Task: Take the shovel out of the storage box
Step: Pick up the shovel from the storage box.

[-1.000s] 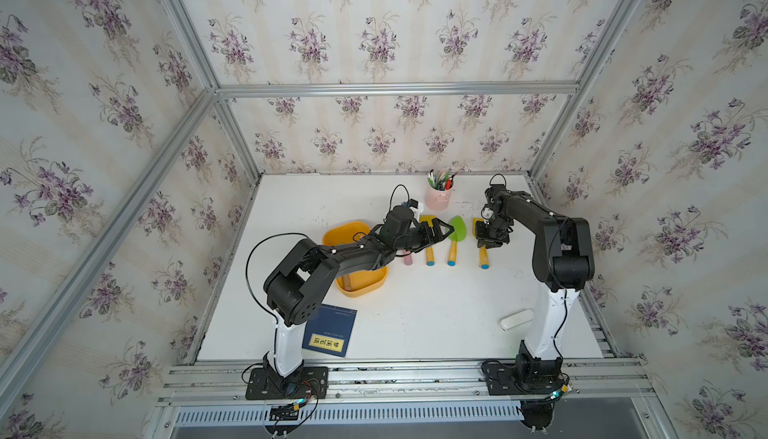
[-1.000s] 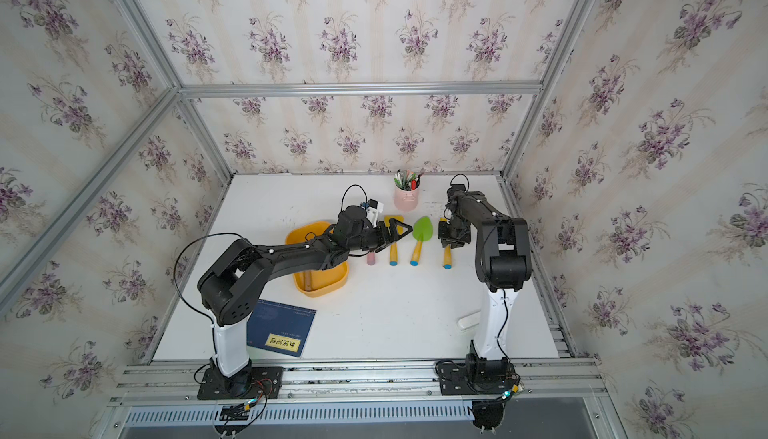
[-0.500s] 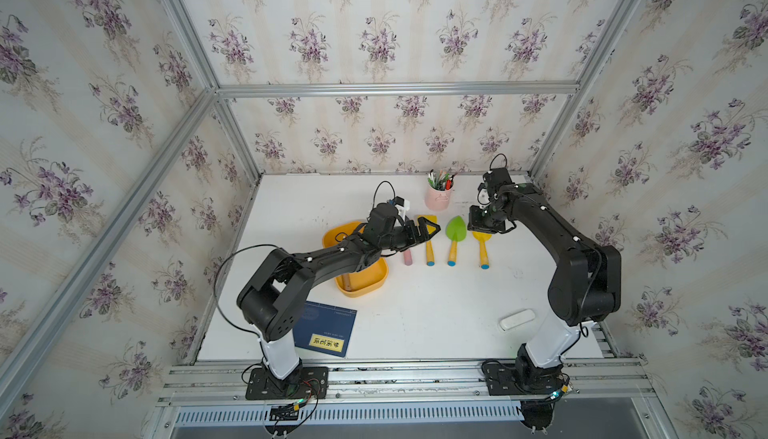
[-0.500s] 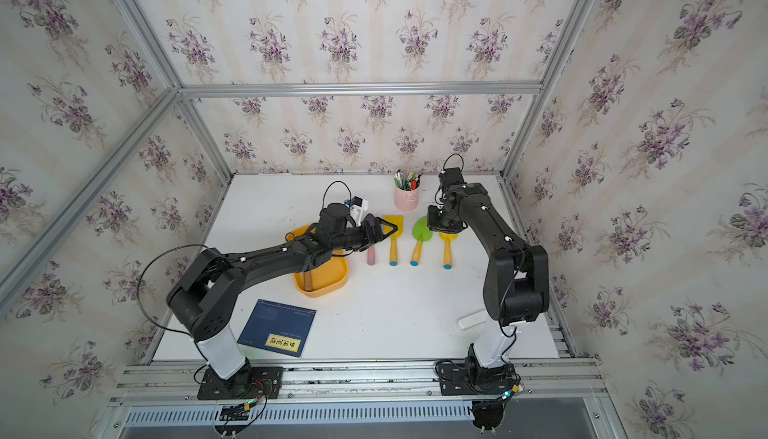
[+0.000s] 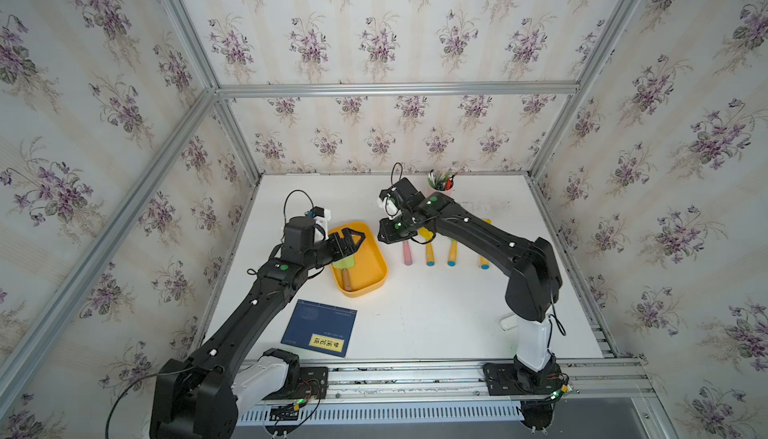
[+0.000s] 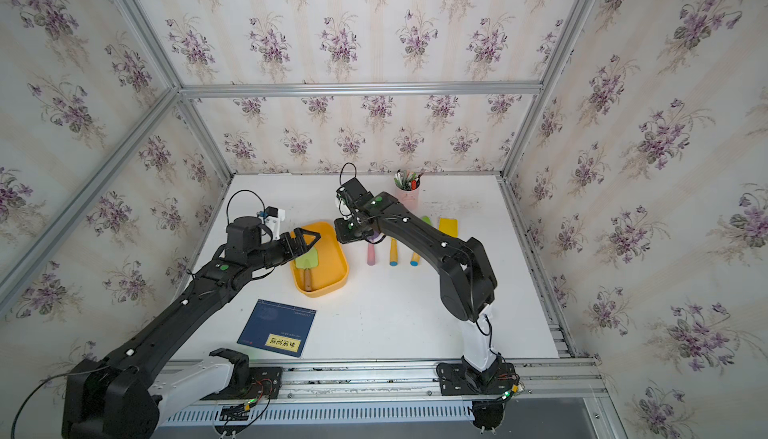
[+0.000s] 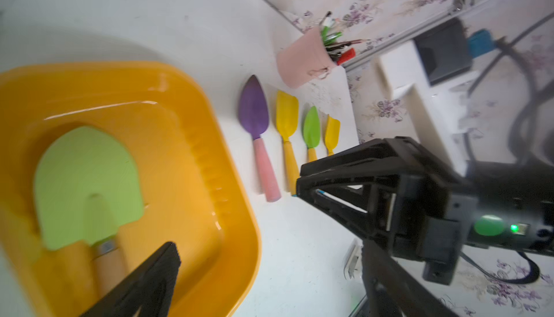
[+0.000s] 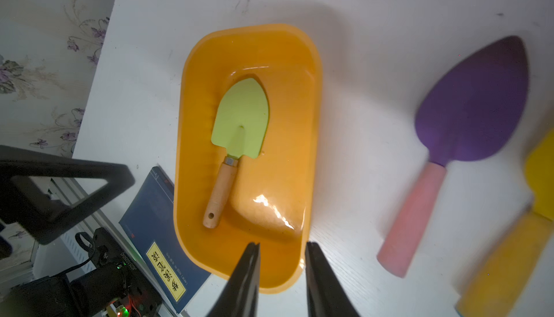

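On counter (image 5: 415,320), left of centre: storage box (image 5: 368,266). In it, shovel (image 5: 345,270), blade toward rear, handle toward front. Just before box: booklet (image 5: 319,329). Right of box: row of four trowels (image 7: 287,120), side by side; behind row, pen cup (image 5: 441,187). Above box's far end: left pincer (image 5: 357,241). Over gap between box and row: right pincer (image 5: 382,236).

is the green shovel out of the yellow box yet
No, the green shovel lies flat on the floor of the yellow box.
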